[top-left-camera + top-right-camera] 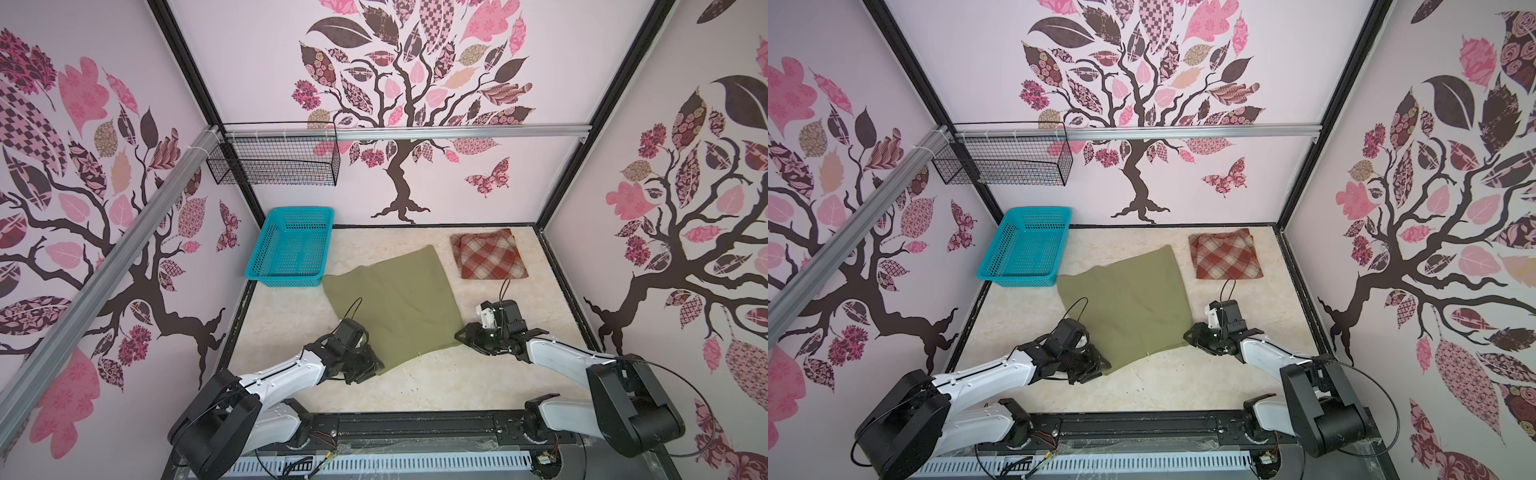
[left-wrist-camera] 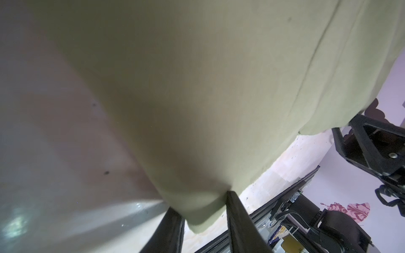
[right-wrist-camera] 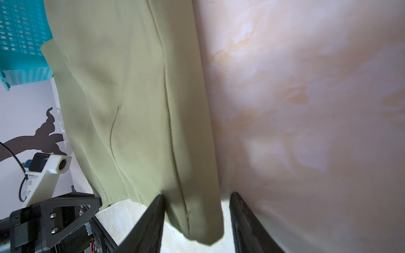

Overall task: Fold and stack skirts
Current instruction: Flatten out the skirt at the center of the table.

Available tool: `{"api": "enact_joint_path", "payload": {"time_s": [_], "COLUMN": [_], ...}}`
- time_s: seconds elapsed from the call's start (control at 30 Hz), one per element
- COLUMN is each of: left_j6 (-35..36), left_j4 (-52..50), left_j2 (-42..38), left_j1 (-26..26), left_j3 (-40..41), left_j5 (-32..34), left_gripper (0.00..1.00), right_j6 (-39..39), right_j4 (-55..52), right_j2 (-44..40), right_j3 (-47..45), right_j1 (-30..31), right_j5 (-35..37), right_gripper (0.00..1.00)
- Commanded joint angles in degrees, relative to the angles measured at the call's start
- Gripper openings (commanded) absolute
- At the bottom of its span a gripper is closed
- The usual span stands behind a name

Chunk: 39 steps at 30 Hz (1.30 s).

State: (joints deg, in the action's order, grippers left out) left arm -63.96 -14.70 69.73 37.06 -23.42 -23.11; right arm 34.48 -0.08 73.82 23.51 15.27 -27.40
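Corners are straddled on both sides. The olive-green skirt (image 1: pixel 395 307) is seen spread flat mid-tabletop (image 1: pixel 415 386), its long axis running away from the arms toward the back wall, slightly slanted. Its near edge is bracketed: the near-left corner is placed between the left fingers (image 2: pixel 238 219), the near-right corner between the right fingers (image 3: pixel 151 219). Each arm is thus nearest its own corner. Both pairs are held half-wide, no pinch is made out, and a gap is visible beside the cloth at the right pair. A lift of that near edge toward the far edge is judged next. Counted: two skirts, the plaid skirt (image 1: pixel 490 255) folded far right, well apart; one turquoise basket (image 1: pixel 286 280); one wire basket (image 1: pixel 274 166) on the wall.
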Motion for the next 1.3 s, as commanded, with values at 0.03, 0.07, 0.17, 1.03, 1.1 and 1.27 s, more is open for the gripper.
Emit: {"api": "enact_joint_path", "payload": {"time_s": [0.03,0.07,0.17,1.03,1.1,1.27], "left_j6": [0.01,-0.01,0.15,13.62,17.67,22.18], "left_j4": [1.31,1.46,1.67,-18.52,-21.34,-26.20], "left_j2": [1.51,1.62,1.66,-10.59,-10.25,-7.71], "left_j1": [0.26,0.30,0.30,-12.67,-17.27,-24.24], "left_j3": [1.17,1.18,1.15,-24.30,-31.63,-50.20], "left_j5": [1.05,1.10,1.14,11.25,11.34,9.63], "left_gripper": [0.27,0.23,0.20,0.00,0.00,0.00], "right_j6": [0.09,0.11,-0.48,-0.28,-0.54,0.17], "right_j4": [0.22,0.49,0.62,-5.92,-7.86,-11.75], "right_j2": [1.79,1.97,2.53,-2.15,-1.79,-3.48], "right_j3": [-0.74,-0.87,-0.79,18.04,24.26,36.97], "right_j1": [0.29,0.29,0.29,0.34,0.23,0.21], "right_j5": [-0.31,-0.20,0.69,-1.43,-1.43,-1.52], "right_gripper": [0.46,0.44,0.43,0.00,0.00,0.00]}}
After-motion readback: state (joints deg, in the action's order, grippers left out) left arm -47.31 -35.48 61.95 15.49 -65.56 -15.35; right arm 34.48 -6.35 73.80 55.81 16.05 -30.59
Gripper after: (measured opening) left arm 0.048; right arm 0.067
